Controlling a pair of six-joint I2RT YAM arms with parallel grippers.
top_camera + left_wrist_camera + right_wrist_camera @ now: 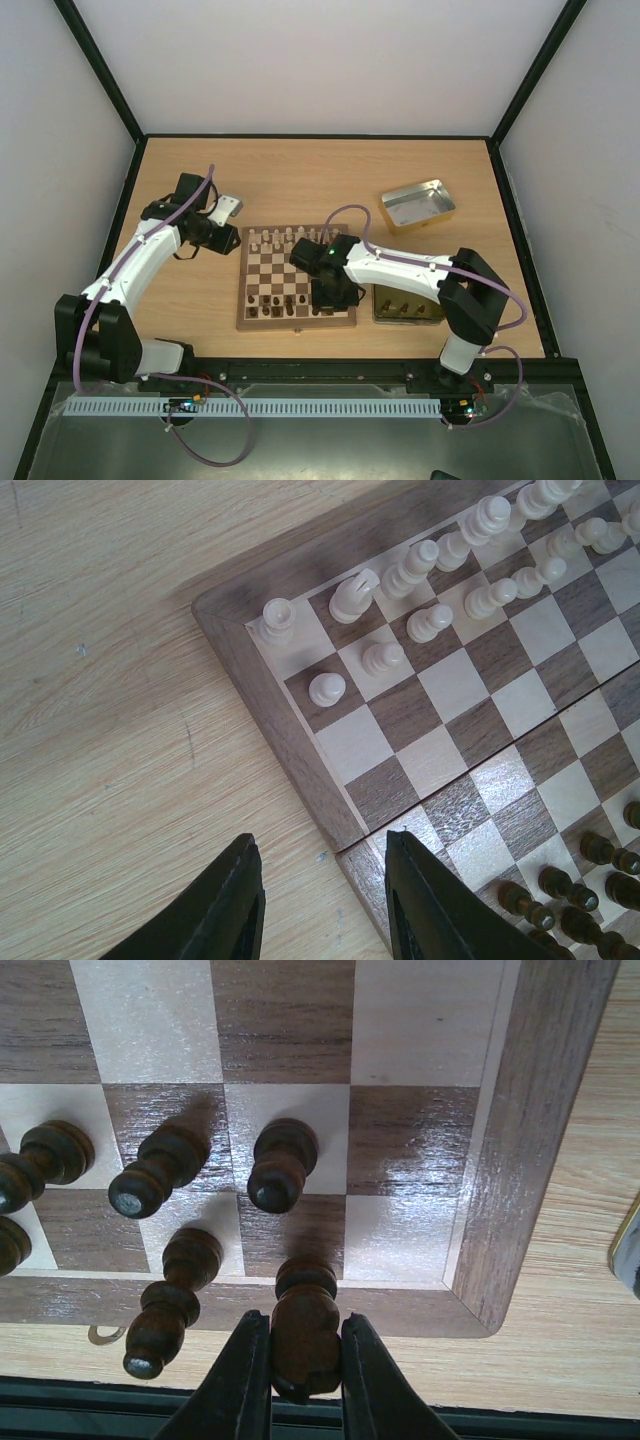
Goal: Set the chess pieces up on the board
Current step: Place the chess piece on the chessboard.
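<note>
The board (262,292) lies in the middle of the table. Pale chess pieces (285,238) stand along its far rows, and dark ones (280,301) along the near rows. In the right wrist view my right gripper (305,1332) is shut on a dark brown piece (305,1310), which hangs over the board's (420,1020) near border by the right corner. Other dark pieces (282,1163) stand just ahead of it. My left gripper (325,885) is open and empty over the board's (470,710) left edge. Pale pieces (420,570) fill the corner beyond it.
A silver tin (417,205) sits open at the back right. A gold tin (405,308) with a few pieces in it lies just right of the board, under my right arm. Black frame rails run along the table's edges.
</note>
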